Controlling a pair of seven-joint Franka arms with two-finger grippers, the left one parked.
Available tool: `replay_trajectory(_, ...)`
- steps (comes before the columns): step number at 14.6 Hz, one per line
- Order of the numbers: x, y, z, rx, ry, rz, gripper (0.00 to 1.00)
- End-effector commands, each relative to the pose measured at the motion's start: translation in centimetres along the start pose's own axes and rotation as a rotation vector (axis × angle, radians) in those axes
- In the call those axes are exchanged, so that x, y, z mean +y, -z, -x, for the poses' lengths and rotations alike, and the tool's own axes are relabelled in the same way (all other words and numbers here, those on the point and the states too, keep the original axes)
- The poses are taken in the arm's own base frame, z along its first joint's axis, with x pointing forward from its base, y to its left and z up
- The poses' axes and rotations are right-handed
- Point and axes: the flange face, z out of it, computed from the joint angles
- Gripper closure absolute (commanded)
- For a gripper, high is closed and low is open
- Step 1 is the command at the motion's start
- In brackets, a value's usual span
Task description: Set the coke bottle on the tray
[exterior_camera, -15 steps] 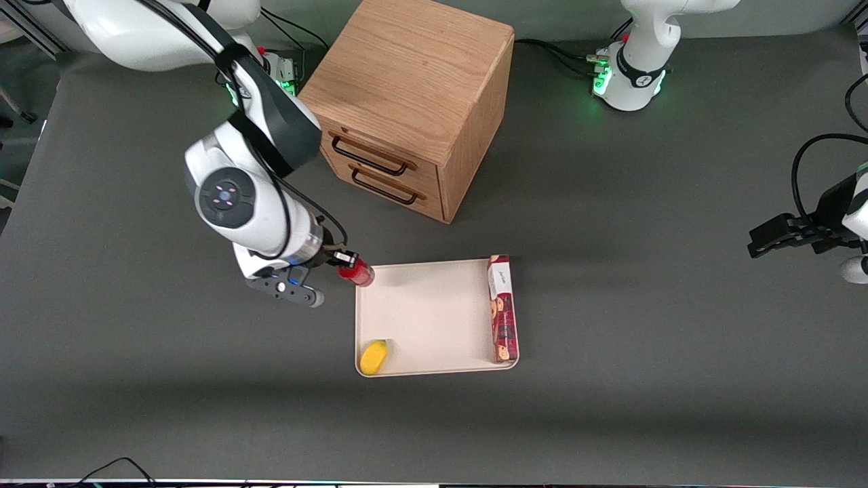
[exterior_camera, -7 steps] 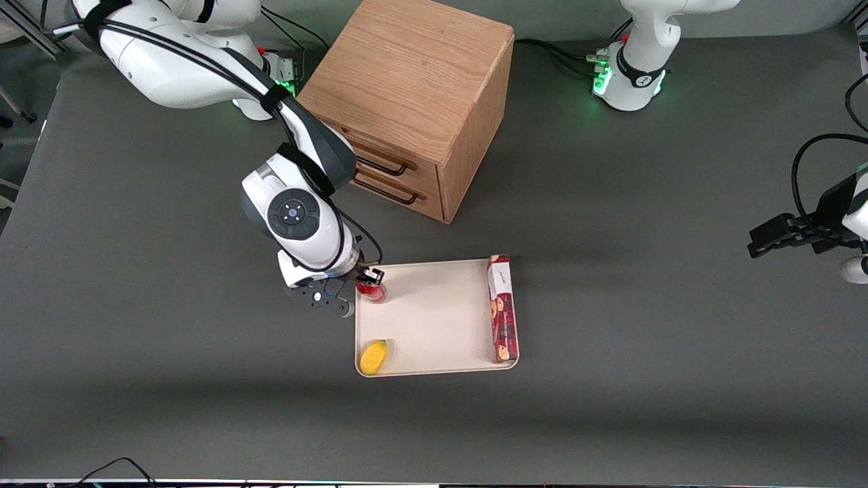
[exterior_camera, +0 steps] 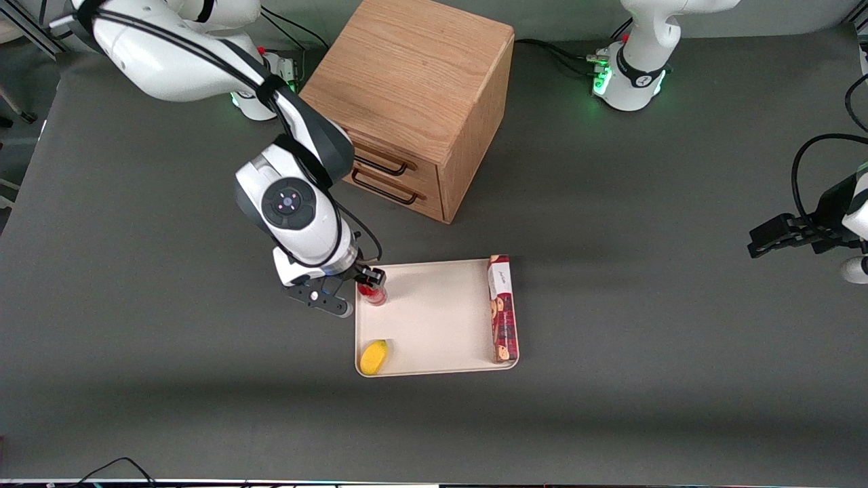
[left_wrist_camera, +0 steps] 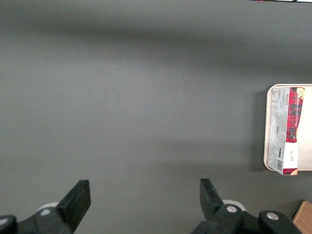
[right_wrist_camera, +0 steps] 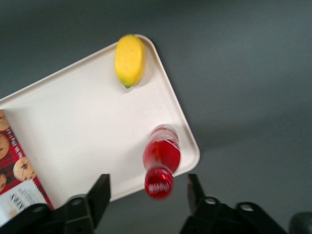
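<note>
The small red coke bottle (exterior_camera: 372, 294) stands upright on the cream-white tray (exterior_camera: 441, 318), in the tray's corner toward the working arm's end and farther from the front camera. In the right wrist view the bottle (right_wrist_camera: 162, 155) shows from above with its red cap (right_wrist_camera: 159, 183), just inside the tray's rim (right_wrist_camera: 187, 134). My right gripper (exterior_camera: 367, 282) hangs just above the bottle. It is open: its two fingers (right_wrist_camera: 100, 191) stand wide apart on either side of the cap and do not touch it.
A yellow fruit (exterior_camera: 373, 356) lies in the tray's corner nearest the front camera, and it also shows in the right wrist view (right_wrist_camera: 129, 60). A long dark-red cookie box (exterior_camera: 502, 308) lies along the tray's edge toward the parked arm. The wooden two-drawer cabinet (exterior_camera: 413, 102) stands farther back.
The gripper carried the bottle from the tray's corner edge onto the tray. The bottle went from tilted to upright, and the fingers now stand apart from it.
</note>
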Motion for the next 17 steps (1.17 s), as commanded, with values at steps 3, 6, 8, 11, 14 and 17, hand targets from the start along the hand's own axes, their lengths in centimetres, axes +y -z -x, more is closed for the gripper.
replay_trajectory(3,7.7,18.6,3.3,0.033,0.215,0.058,0.0)
replay_trajectory(6,17.5,25.8,2.6,-0.024,0.278,0.047,0.0)
replay_trajectory(8,23.4,27.3,2.3,-0.041,0.319,0.057,0.0)
replay_trajectory(11,30.7,25.3,2.0,-0.049,0.298,0.067,0.0)
replay_trajectory(14,34.5,22.8,2.3,-0.009,0.278,0.018,0.0)
replay_trajectory(17,34.1,23.6,2.2,-0.01,0.272,-0.003,0.0)
